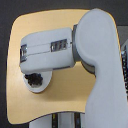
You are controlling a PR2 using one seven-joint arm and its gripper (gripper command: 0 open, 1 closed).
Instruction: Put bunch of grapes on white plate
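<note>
Item: bunch of grapes, dark cluster lying on the white plate, which sits toward the wooden table's edge at the exterior view's left. The arm overhangs the plate; gripper hidden, state undeterminable. Bare tabletop lies below and right of the plate.

Wooden tabletop on a dark floor

A light tan wooden table with rounded corners fills most of the exterior view, its surface smooth and evenly coloured (much of the middle is covered from sight). Around it lies a dark grey floor, seen along the exterior view's left edge and across the top. At the exterior view's right edge sits something pale and dark, too blurred to identify.
</note>
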